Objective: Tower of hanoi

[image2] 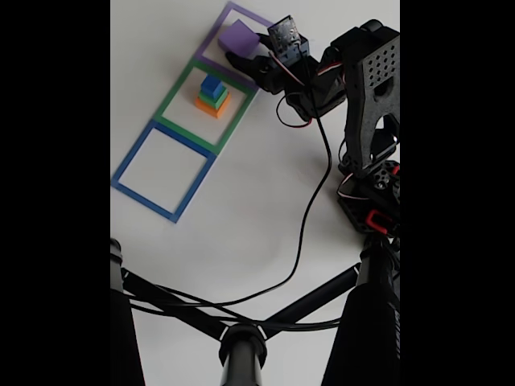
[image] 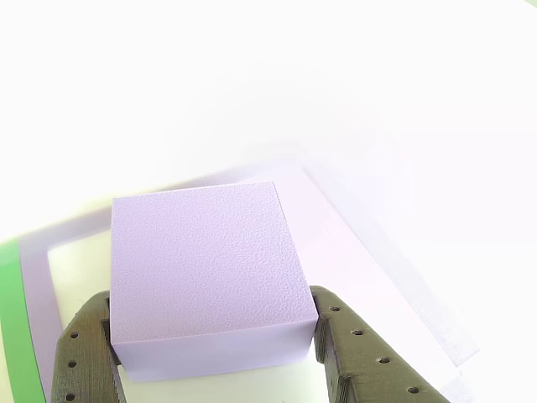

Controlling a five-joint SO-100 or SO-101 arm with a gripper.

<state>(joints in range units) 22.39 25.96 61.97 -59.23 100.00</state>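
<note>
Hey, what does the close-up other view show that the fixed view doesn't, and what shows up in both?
Close-up alone: the purple slab's grainy top, with claw fingers against its two sides.

Fixed view alone: the blue, green and orange stack in the green outline, the blue outline, the arm and its cable.

Both: slab, claw, purple outline.

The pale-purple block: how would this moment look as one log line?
gripper: jaws either side of matte pale-purple square block | place: purple square outline | blue-green-orange cube stack: in green square outline | blue square outline: empty
</note>
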